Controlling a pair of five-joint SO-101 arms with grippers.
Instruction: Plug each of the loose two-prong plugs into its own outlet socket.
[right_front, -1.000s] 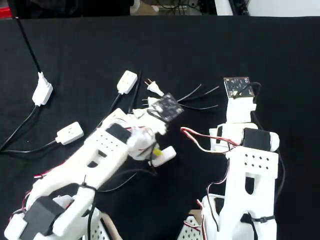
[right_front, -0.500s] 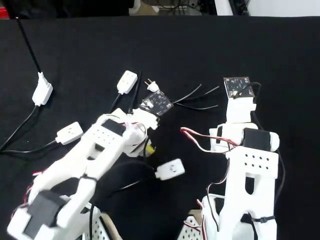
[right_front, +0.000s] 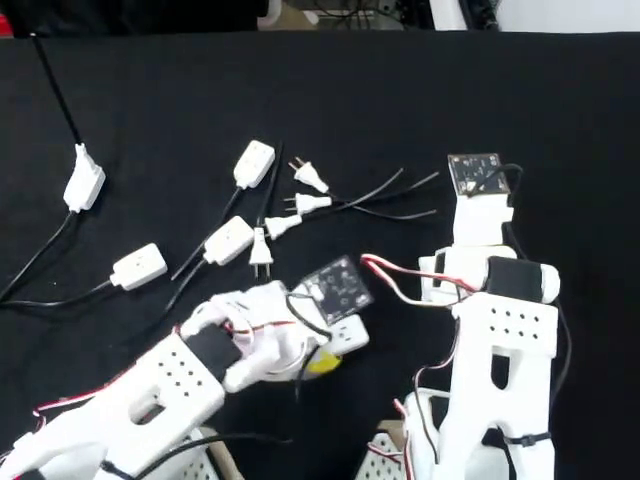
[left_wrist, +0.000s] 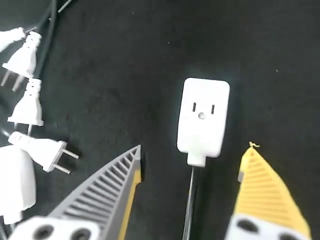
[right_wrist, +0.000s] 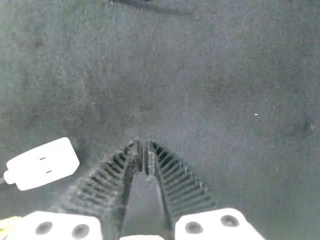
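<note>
Five white sockets lie on the black worktop: the far-left socket near the left edge, with black cable at both ends; the second socket nearer the arms; the top socket; the middle socket; and the near socket, a rounded block lying face up with two slots and a round hole, black cable leaving its narrow end; four loose white plugs fan out just right of the middle socket, from the top plug down to the low plug, prongs bare and none seated; the left arm slants in from the near-left corner, and the left jaws stand wide, their tips flanking the near socket's cable end; the right arm stands well apart from the plugs, and the right jaws are pressed together, gripping nothing; every socket and plug sits well inside the far edge, with broad black cloth beyond.
</note>
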